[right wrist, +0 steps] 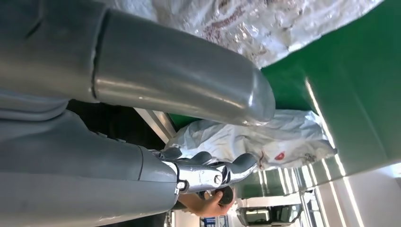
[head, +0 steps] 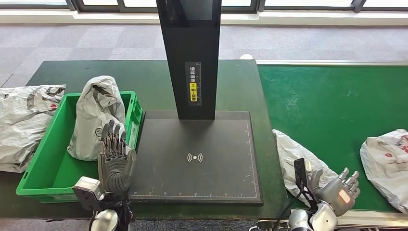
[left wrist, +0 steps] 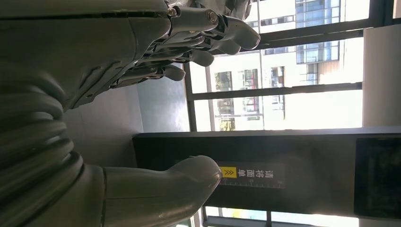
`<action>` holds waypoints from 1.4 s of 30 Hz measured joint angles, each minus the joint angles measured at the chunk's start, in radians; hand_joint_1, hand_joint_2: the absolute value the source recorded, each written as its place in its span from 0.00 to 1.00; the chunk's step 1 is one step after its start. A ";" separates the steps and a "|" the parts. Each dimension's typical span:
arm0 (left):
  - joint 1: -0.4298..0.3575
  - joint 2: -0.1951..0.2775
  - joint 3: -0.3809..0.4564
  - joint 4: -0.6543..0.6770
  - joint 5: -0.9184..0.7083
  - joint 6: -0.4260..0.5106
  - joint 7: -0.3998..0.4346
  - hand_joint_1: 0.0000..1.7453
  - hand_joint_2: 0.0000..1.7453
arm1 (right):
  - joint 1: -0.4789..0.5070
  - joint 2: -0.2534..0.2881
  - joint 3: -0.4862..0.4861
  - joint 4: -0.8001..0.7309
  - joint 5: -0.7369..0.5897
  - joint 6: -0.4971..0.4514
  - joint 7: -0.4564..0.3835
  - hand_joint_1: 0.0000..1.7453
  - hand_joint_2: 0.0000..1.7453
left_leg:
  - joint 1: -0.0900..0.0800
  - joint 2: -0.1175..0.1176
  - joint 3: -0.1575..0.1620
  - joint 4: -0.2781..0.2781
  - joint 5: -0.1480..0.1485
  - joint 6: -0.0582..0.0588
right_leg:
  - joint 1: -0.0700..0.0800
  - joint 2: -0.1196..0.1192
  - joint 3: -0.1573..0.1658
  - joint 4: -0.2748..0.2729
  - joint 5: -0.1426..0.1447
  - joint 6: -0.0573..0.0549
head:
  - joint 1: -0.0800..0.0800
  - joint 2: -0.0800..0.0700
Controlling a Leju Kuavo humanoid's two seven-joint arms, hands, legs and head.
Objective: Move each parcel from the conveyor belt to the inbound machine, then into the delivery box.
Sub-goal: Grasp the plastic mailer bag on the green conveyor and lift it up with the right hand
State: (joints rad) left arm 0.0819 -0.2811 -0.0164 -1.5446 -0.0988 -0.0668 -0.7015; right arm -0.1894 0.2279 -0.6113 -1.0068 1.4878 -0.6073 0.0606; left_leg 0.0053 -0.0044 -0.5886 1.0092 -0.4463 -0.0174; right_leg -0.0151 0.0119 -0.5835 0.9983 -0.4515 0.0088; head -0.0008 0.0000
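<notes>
A crumpled grey parcel [head: 299,161] lies at the near left edge of the green conveyor belt [head: 332,101]; it also shows in the right wrist view [right wrist: 255,137]. My right hand [head: 339,192] hovers just right of it, fingers spread and holding nothing. The thumb [right wrist: 189,80] and fingers [right wrist: 213,172] stand apart. A second parcel [head: 387,161] lies at the belt's right edge. The inbound machine's black plate [head: 195,159] is bare. Another parcel [head: 94,118] stands in the green box [head: 45,168]. My left hand [head: 114,159] is raised beside the box's right wall, fingers [left wrist: 213,33] extended, empty.
The machine's black post [head: 190,57] rises from the back of the plate, with its yellow label [left wrist: 246,172] in the left wrist view. A further grey parcel [head: 24,120] lies on the dark table left of the box. A person's hand [right wrist: 208,205] shows beyond my right fingers.
</notes>
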 joint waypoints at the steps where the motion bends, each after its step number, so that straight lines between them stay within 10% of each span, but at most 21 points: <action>1: 0.000 0.000 0.000 0.000 0.000 0.000 0.000 0.00 1.00 | -0.001 -0.003 0.000 0.009 0.000 0.000 0.001 0.00 0.00 | 0.000 0.000 0.000 0.000 0.000 0.000 | 0.000 0.000 0.000 0.000 0.000 0.000 | 0.000 0.000; 9: 0.000 0.000 0.000 0.000 0.000 0.000 0.000 0.00 1.00 | -0.009 -0.016 -0.003 0.059 0.002 0.038 0.025 0.00 0.00 | 0.000 0.000 0.000 0.000 0.000 0.000 | 0.000 0.000 0.000 0.000 0.000 0.000 | 0.000 0.000; 13: 0.000 0.000 0.000 0.000 -0.001 0.000 0.000 0.00 1.00 | -0.016 -0.031 -0.004 0.116 0.016 0.103 0.069 0.00 1.00 | 0.000 0.000 0.000 0.000 0.000 0.000 | 0.000 0.000 0.000 0.000 0.000 0.000 | 0.000 0.000; 17: 0.000 0.000 0.000 0.004 -0.001 0.000 0.000 0.00 1.00 | -0.017 -0.047 -0.004 0.173 0.029 0.151 0.099 0.02 1.00 | 0.000 0.000 0.000 0.000 0.000 0.000 | 0.000 0.000 0.000 0.000 0.000 0.000 | 0.000 0.000; 21: -0.001 0.000 0.000 0.007 -0.001 0.000 0.000 0.00 1.00 | -0.023 -0.061 -0.004 0.210 0.035 0.175 0.107 1.00 1.00 | 0.000 0.000 0.000 0.000 0.000 0.000 | 0.000 0.000 0.000 0.000 0.000 0.000 | 0.000 0.000; 33: -0.001 0.000 0.000 0.008 0.002 0.015 0.000 0.00 1.00 | -0.051 -0.078 -0.003 0.231 0.007 0.174 0.068 1.00 1.00 | 0.000 0.000 0.003 0.000 0.000 0.000 | 0.000 0.000 0.003 -0.001 0.000 0.001 | 0.000 0.000; 42: 0.001 0.000 0.000 -0.003 0.017 0.033 0.000 0.00 1.00 | -0.046 -0.063 -0.001 0.194 -0.213 0.095 -0.193 1.00 1.00 | 0.000 0.000 0.002 0.000 0.000 0.000 | 0.001 0.000 0.003 0.000 0.001 0.001 | 0.000 0.000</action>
State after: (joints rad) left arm 0.0825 -0.2811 -0.0164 -1.5474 -0.0818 -0.0336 -0.7015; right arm -0.2354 0.1650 -0.6126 -0.8128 1.2749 -0.5123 -0.1322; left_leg 0.0056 -0.0041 -0.5863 1.0096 -0.4462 -0.0172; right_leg -0.0143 0.0122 -0.5806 0.9980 -0.4506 0.0095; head -0.0008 0.0000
